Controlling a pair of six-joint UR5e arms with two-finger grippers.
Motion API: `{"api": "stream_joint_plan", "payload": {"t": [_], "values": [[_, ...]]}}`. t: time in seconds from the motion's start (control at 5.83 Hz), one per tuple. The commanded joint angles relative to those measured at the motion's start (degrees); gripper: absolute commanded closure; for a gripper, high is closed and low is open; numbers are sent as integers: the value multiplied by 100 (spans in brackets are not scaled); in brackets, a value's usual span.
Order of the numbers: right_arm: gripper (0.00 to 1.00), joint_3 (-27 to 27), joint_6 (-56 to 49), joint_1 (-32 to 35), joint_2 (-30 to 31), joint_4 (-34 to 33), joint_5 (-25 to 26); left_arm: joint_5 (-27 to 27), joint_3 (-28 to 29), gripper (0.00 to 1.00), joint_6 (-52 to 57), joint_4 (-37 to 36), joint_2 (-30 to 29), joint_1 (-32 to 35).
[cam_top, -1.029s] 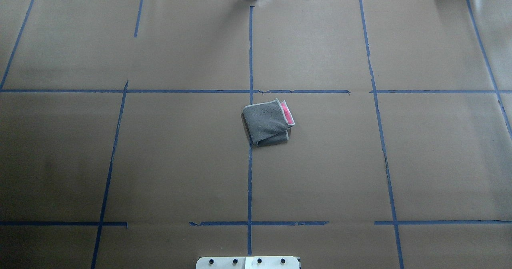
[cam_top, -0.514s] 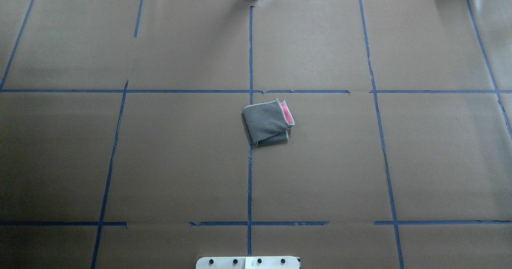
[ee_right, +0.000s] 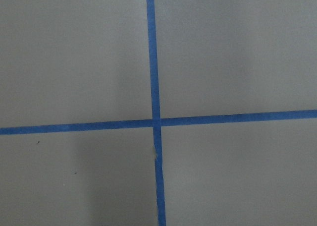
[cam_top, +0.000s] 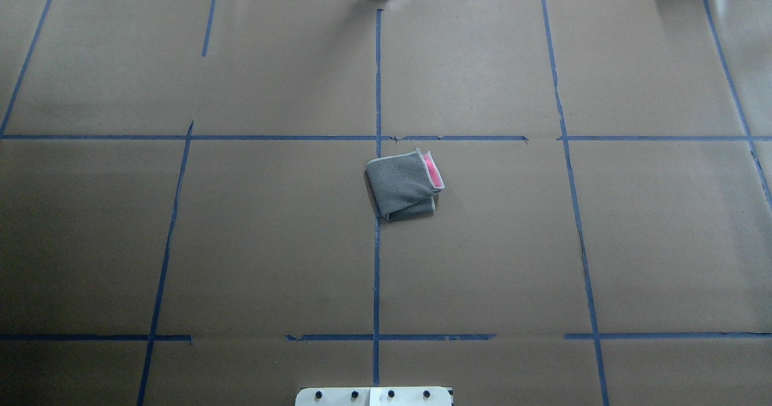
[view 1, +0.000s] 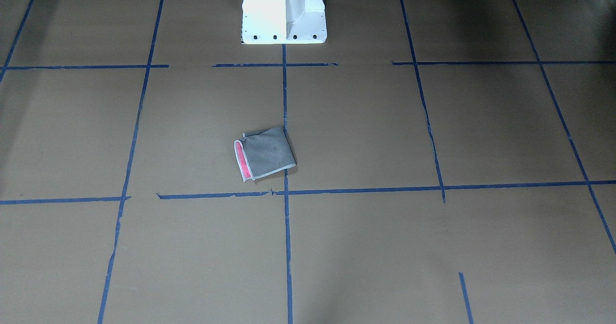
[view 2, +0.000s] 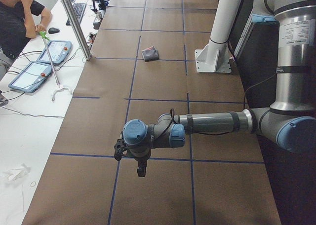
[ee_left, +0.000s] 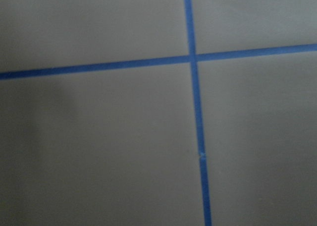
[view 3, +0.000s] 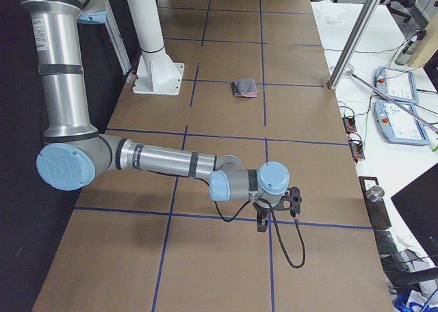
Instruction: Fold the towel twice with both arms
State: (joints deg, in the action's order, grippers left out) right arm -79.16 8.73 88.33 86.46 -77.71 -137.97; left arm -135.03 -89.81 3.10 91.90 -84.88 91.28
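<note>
The towel (cam_top: 401,186) lies folded into a small grey packet at the table's middle, on the centre tape line, with a strip of pink showing along one edge (view 1: 265,158). It looks small and far off in both side views (view 2: 150,54) (view 3: 245,87). Neither arm is near it. The left arm stretches low over the table's left end, and its gripper (view 2: 141,170) points down at the paper. At the opposite end the right gripper (view 3: 262,224) does the same. I cannot tell whether either one is open or shut. Both wrist views hold only brown paper and crossing blue tape.
The white pedestal base (view 1: 284,11) stands at the robot's edge of the table. A metal post (view 2: 74,22) rises at the far edge. A person (view 2: 15,18) sits at a white side desk with teach pendants (view 2: 29,76). The same pendants (view 3: 400,120) show in the right view.
</note>
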Motion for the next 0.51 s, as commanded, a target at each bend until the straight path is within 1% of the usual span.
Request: {"api": "stream_joint_plan", "payload": {"t": [0.0, 0.17, 0.34], "values": [[0, -274, -351, 0, 465, 19, 16, 82, -63, 0, -134, 3, 77, 22], [0, -537, -450, 0, 738, 36, 155, 82, -98, 0, -247, 3, 33, 22], [0, -618, -442, -18, 663, 19, 209, 82, -90, 0, -274, 3, -11, 13]]}}
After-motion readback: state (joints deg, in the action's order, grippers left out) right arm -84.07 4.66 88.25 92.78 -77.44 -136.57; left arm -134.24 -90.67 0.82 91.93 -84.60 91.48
